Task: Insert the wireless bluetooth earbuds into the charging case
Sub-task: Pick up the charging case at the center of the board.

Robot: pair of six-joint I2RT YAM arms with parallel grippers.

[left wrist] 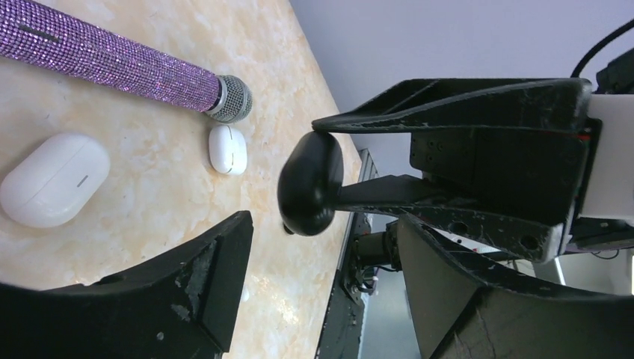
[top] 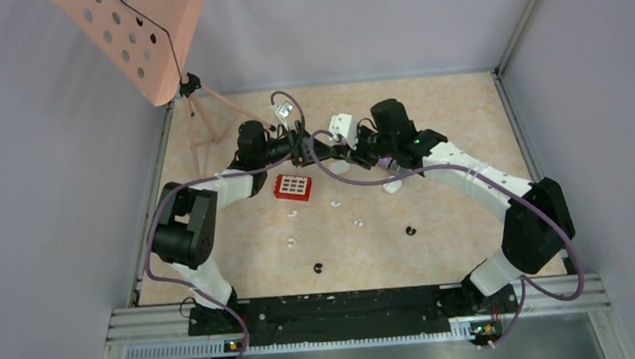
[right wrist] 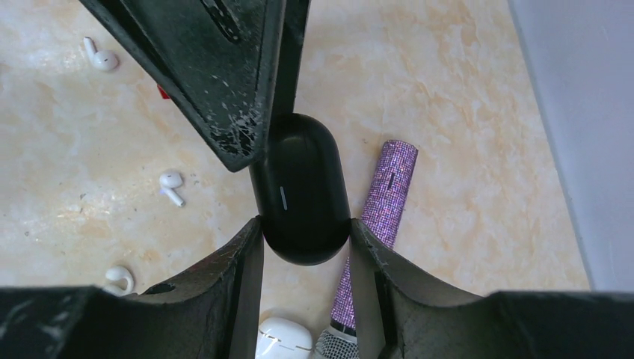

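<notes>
I am holding the black charging case point(right wrist: 299, 187) up off the desk point(right wrist: 463, 90) in my right tool point(right wrist: 305, 226), jaws clamped on its sides. I judge this is presenting it so my left tool point(left wrist: 325, 221) can work the lid. My left tool is standing apart around the case's end, gripping nothing. The wireless bluetooth earbuds point(right wrist: 170, 185) are lying loose on the desk below.

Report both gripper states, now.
Left gripper: open, jaws apart beside the black case.
Right gripper: shut on the black case.
</notes>
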